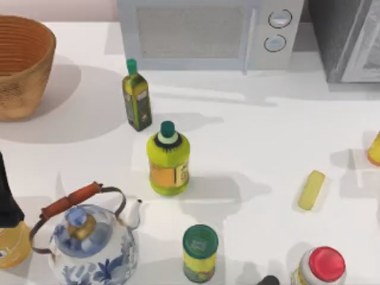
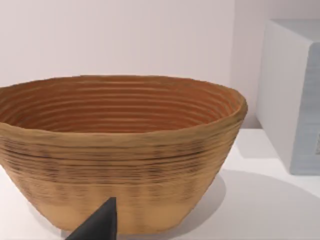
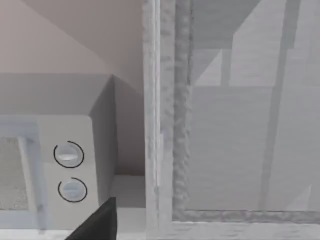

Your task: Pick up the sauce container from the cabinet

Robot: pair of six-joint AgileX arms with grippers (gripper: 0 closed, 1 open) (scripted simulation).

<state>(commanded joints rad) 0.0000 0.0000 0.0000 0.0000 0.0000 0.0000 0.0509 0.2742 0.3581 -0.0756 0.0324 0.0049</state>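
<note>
Evidently the large dark grey speckled cabinet (image 1: 341, 35) with its light grey framed door sits shut at the table's (image 1: 261, 136) far right corner beside the pale microwave (image 1: 208, 32), so the sauce container, presumably inside, stays hidden. Facing that door, the right gripper (image 3: 95, 225) seems poised to open it; I cannot tell its finger spacing. Parked before the woven basket (image 2: 120, 150), the left gripper (image 2: 97, 227) is equally unreadable.

Kitchen counter, microwave (image 1: 208, 32) (kettle (image 1: 89, 240) too)
</note>
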